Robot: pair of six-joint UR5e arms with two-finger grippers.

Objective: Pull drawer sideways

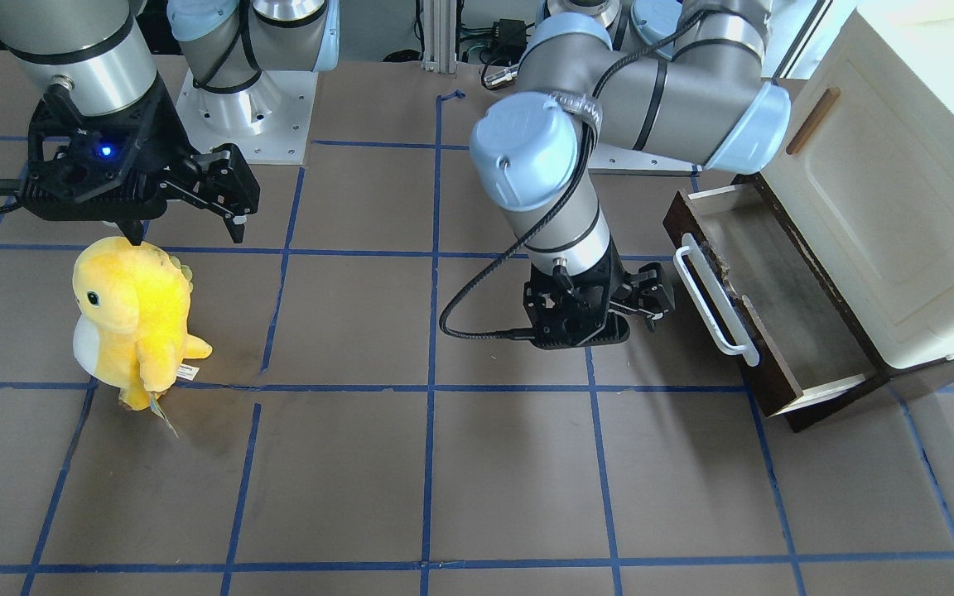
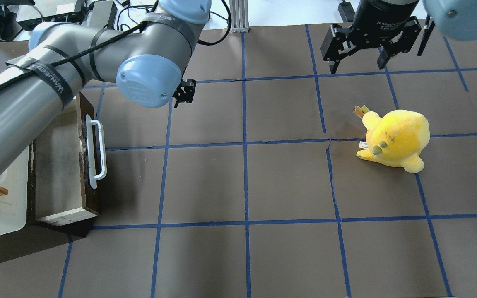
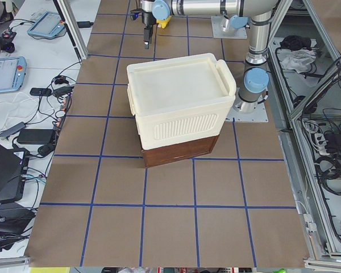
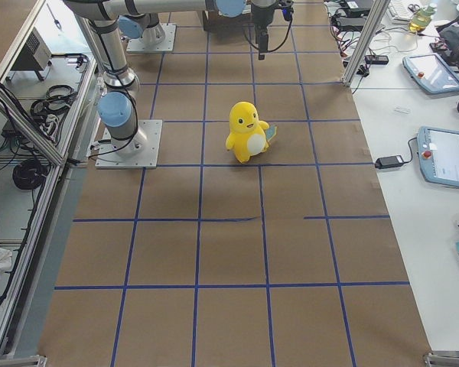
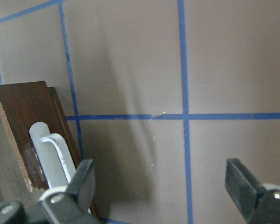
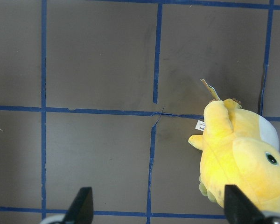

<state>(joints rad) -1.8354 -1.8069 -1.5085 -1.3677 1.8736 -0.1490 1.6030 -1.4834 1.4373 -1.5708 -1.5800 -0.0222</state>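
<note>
The drawer stands pulled out of the cabinet, with its dark brown front, white bar handle and greyish inside showing. It also shows in the overhead view and at the left of the left wrist view. My left gripper is open and empty, well above the table just beside the handle's far end and apart from it; in the left wrist view the handle lies by one finger. My right gripper is open and empty above the table, far from the drawer.
A cream-white cabinet with a small brown door handle stands on a dark base at the table's left end. A yellow plush toy stands under and beside my right gripper. The table is brown with a blue tape grid.
</note>
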